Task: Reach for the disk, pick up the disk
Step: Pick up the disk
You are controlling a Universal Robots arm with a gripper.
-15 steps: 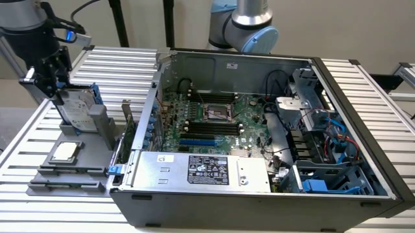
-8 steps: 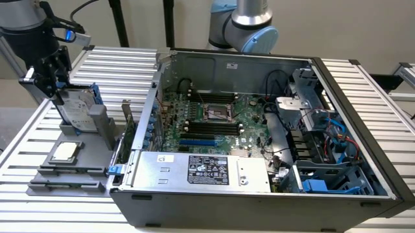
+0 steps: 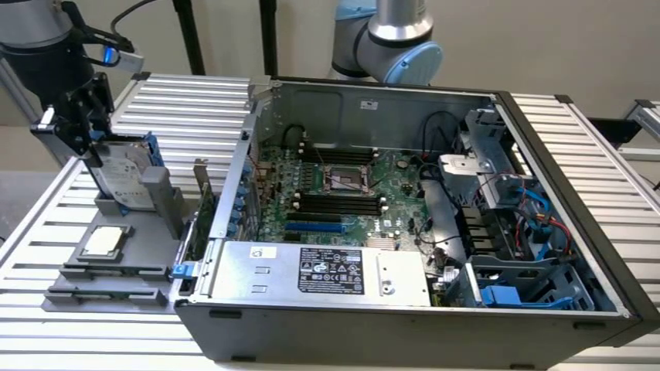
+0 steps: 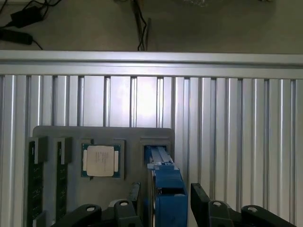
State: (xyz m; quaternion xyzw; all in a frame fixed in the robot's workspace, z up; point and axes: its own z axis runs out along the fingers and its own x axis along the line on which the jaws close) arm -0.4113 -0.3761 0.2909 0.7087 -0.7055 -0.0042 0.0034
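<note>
Straddling the flat silver-grey metal disk in its blue plastic caddy, the black two-fingered gripper hangs at the upper left of the exterior view. Its fingers are spread, one on each side of the caddy's edge, not pinching it. The disk stands upright in a grey plastic holder tray. A small square silver chip lies just below, and a large open dark computer case fills the frame's centre and right.

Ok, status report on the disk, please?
Gripper open, straddling the disk. Disk upright in grey holder. Chip alongside, not touching.
</note>
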